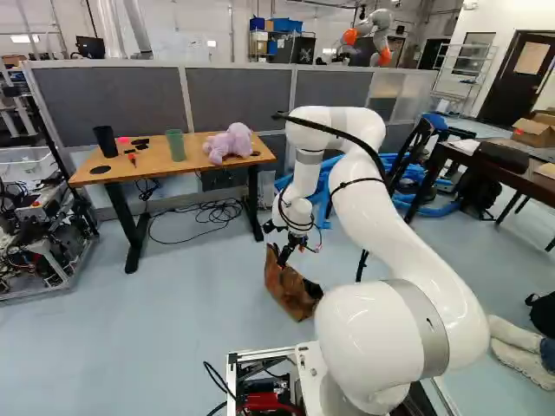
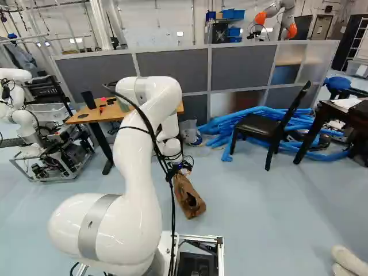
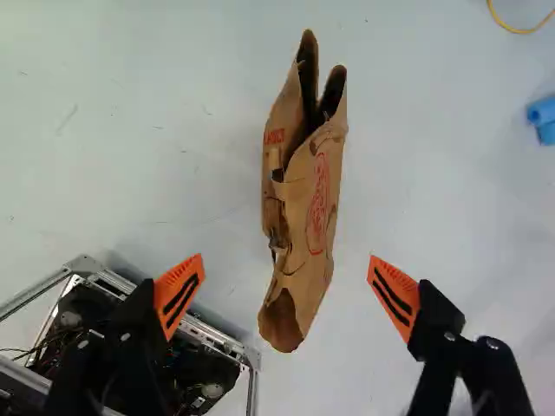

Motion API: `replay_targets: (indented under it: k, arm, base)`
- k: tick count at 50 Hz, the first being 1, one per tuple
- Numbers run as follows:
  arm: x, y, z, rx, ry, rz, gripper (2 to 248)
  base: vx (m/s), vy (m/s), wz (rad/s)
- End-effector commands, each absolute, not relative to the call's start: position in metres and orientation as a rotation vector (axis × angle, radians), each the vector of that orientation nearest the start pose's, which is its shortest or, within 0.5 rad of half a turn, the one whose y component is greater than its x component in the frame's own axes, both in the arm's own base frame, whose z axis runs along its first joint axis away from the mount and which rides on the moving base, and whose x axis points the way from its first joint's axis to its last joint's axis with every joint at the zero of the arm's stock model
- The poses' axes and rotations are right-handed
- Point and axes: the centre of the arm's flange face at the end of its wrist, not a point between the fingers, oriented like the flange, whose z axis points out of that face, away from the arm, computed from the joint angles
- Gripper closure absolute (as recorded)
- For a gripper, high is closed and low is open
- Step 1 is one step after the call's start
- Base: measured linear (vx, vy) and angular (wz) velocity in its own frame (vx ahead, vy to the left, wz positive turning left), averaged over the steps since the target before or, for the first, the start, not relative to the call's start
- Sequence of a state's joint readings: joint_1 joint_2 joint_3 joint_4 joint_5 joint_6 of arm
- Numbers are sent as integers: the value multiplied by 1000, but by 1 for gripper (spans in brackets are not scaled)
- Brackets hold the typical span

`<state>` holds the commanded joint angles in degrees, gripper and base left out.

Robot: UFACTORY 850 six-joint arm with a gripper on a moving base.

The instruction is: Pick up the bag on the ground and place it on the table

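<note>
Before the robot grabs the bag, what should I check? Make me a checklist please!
1. Gripper open: ok, its two fingers are apart.
2. Bag lined up: ok, one finger on each side in the wrist view.
3. Fingers low enough to pinch it: cannot tell.
4. Bag held: not ok, neither finger touches it.
5. Bag on the table: not ok, it's on the floor.
6. Bag empty inside: cannot tell.
</note>
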<state>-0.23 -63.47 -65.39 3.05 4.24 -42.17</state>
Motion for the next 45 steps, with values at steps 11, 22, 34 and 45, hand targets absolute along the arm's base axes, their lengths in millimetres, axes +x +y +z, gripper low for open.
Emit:
replay_targets:
  k: [11,22,34,45]
  arm:
    - [525,-2,11,-2994,-1057,-144,3]
    - [527,-2,-5,-2992,-1056,-130,3]
    - [528,-2,-23,-2989,-1055,-117,3]
    - [530,-2,-40,-2987,-1054,-106,3]
  base:
    - [0,0,0]
    - [0,0,0]
    - [0,0,0]
    - [0,0,0]
